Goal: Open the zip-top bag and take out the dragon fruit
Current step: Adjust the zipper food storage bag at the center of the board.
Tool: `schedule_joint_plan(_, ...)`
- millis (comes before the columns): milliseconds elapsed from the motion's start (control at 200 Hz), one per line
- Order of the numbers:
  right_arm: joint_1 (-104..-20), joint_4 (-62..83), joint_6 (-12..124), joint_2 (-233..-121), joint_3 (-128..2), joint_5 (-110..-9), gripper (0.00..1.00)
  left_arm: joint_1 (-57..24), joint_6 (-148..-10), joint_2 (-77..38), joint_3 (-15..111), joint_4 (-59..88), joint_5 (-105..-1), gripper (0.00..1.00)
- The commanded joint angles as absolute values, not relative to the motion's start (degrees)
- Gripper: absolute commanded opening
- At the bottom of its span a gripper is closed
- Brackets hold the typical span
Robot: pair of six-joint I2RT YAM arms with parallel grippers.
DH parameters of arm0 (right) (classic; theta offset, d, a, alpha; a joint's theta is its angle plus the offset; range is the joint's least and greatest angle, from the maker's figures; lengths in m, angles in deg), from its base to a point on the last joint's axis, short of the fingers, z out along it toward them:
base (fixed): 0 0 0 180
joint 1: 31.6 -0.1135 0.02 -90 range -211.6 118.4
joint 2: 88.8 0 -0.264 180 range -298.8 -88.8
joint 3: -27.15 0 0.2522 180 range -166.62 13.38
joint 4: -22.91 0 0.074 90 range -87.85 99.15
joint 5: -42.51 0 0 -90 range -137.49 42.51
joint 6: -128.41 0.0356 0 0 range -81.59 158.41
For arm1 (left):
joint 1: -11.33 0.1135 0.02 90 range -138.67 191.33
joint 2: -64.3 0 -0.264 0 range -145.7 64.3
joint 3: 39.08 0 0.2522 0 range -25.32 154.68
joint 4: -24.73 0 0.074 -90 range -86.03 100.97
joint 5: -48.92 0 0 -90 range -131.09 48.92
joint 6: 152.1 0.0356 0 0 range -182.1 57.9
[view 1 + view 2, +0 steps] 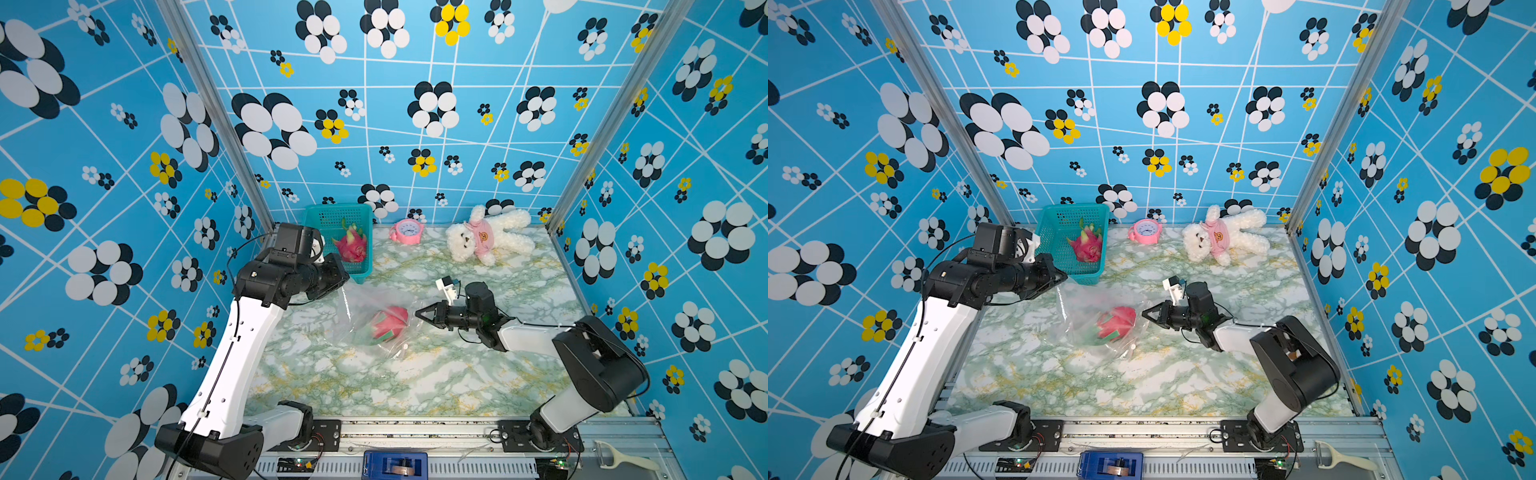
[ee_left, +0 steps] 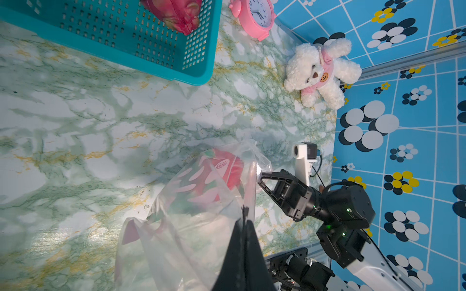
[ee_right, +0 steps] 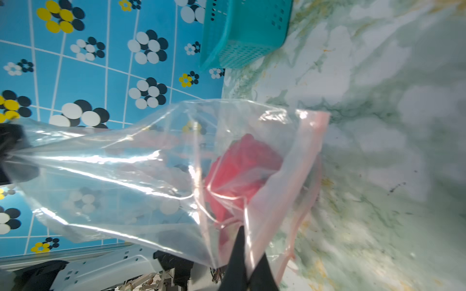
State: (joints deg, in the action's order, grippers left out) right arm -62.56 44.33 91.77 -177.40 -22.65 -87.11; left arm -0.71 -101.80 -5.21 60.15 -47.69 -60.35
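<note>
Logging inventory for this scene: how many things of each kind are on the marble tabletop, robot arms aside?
Dragon fruit: 2
Zip-top bag: 1
Basket: 1
Alarm clock: 1
Teddy bear: 1
Total: 6

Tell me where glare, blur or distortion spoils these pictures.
Right wrist view: white glare streaks on the bag, the table soft and blurred. Left wrist view: far things sharp, near bag hazy. Both top views: sharp, but wall posts splay outward, wide-angle distortion.

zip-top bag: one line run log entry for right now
left jaws: shut on zip-top bag | right jaws: shut on zip-top bag | dragon fruit: inside bag
</note>
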Motion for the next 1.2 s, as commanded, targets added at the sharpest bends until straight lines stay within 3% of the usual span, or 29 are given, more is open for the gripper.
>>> schedule_joint_plan(0, -62.3, 33.4, 88.1, -170.7, -23.9, -87.7, 0.0, 2.6, -101.4, -3.9, 52.0, -43.7, -61.2, 0.0)
schedule_joint_plan(155, -62.2, 21.7, 82.4, -174.1, -26.9, -87.6, 0.0, 6.8, -99.0, -6.0, 39.9, -37.1, -59.7, 0.0)
schedule_joint_plan(265, -62.6, 28.4, 85.4, -180.6, -26.6, -89.0, 0.0, 8.5, -95.7, -7.8, 36.5, -36.6, -57.4, 0.0)
schedule_joint_plan(385, -64.0, 30.1, 87.2, -180.8, -29.2, -87.3, 0.0, 11.3, -93.3, -7.3, 35.1, -37.5, -56.3, 0.0)
schedule_joint_plan(450, -64.6, 29.7, 87.4, -180.2, -30.7, -87.1, 0.0, 12.6, -92.2, -6.3, 35.8, -38.5, -55.7, 0.22)
schedule_joint_plan(545, -64.7, 29.7, 87.9, -178.5, -32.2, -88.1, 0.0, 13.2, -90.1, -4.7, 39.5, -41.5, -53.6, 0.4)
schedule_joint_plan(665, -64.6, 21.5, 84.4, -176.3, -35.7, -87.7, 0.23, 12.3, -88.2, -2.1, 46.9, -45.6, -50.0, 0.57)
schedule_joint_plan(785, -64.3, 12.4, 81.1, -175.7, -39.1, -87.2, 0.36, 6.8, -88.1, -0.3, 54.1, -48.3, -45.4, 0.59)
schedule_joint_plan(930, -62.7, 0.3, 76.4, -172.7, -40.9, -82.2, 0.45, -7.1, -91.2, -2.9, 55.7, -46.7, -44.3, 0.59)
schedule_joint_plan(1100, -57.8, -6.3, 75.5, -162.1, -36.7, -75.4, 0.46, -14.4, -95.5, -7.1, 49.7, -38.4, -45.9, 0.53)
schedule_joint_plan(1200, -56.0, -10.6, 71.9, -160.3, -35.3, -76.7, 0.43, -16.0, -94.5, -10.9, 48.7, -36.7, -46.3, 0.51)
